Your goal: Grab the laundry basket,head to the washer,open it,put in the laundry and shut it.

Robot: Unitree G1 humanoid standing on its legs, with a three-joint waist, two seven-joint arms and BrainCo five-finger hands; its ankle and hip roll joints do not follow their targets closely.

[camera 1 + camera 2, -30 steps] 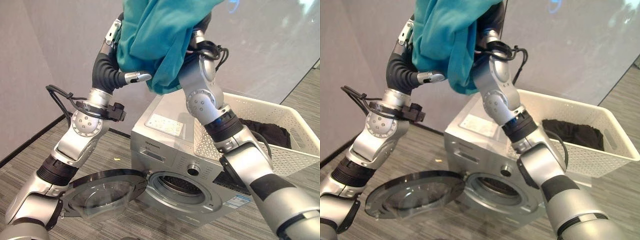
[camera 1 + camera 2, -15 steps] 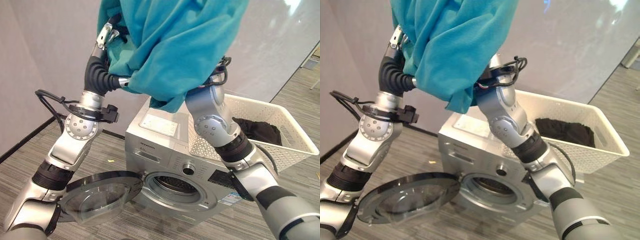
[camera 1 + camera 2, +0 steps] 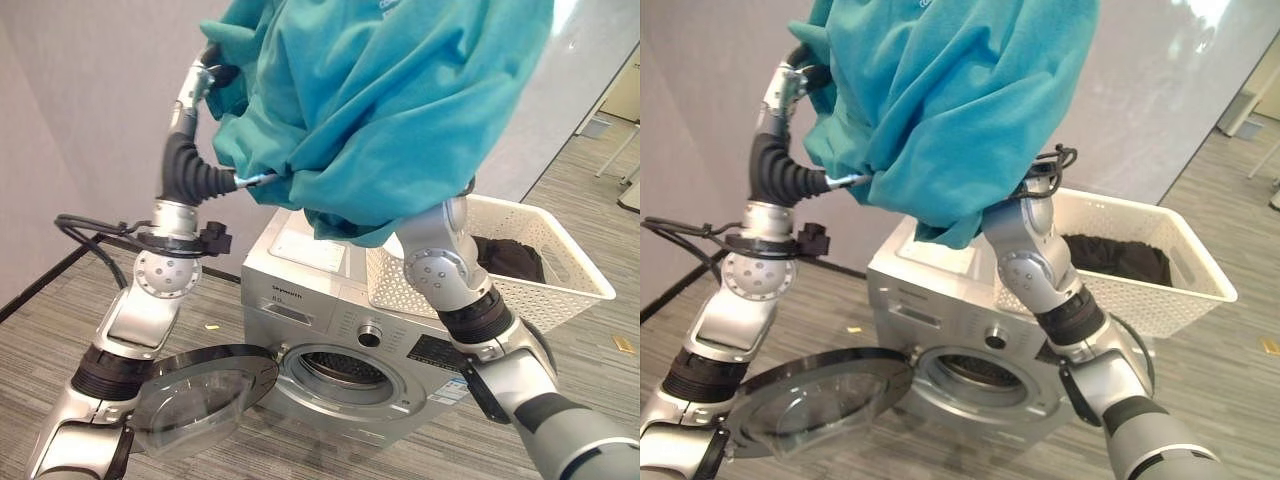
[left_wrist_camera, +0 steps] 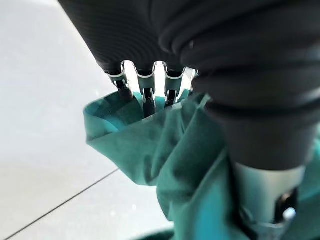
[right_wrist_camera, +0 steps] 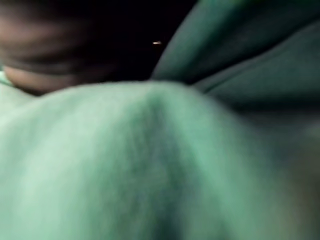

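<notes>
Left hand: the left hand is raised high on the robot's left side, its fingers spread open at a fold of the teal garment; in its wrist view the cloth bunches right against the dark-tipped fingers, but the robot has no pinch on the fabric there.

Right hand: the right arm rises from the lower right and goes up under the cloth; the hand itself is buried in it, and its wrist view gives just teal fabric at close range, so whether those fingers are curled or straight cannot be told.

Teal garment: held up between the two arms, well above the machine, hanging as one broad bundle with its lowest fold drooping toward the washer's top.

Washer: stands directly below and in front of the bundle; its round door is swung open to the robot's left, lying nearly flat, and the drum opening faces the robot.

Key relation: the drum opening lies down and forward from both hands, well apart from the cloth; judged from this, the bundle must come down in front of the washer's face, not onto its top.

Laundry basket: white, resting on the washer's top toward the robot's right, with a dark garment left inside.
</notes>
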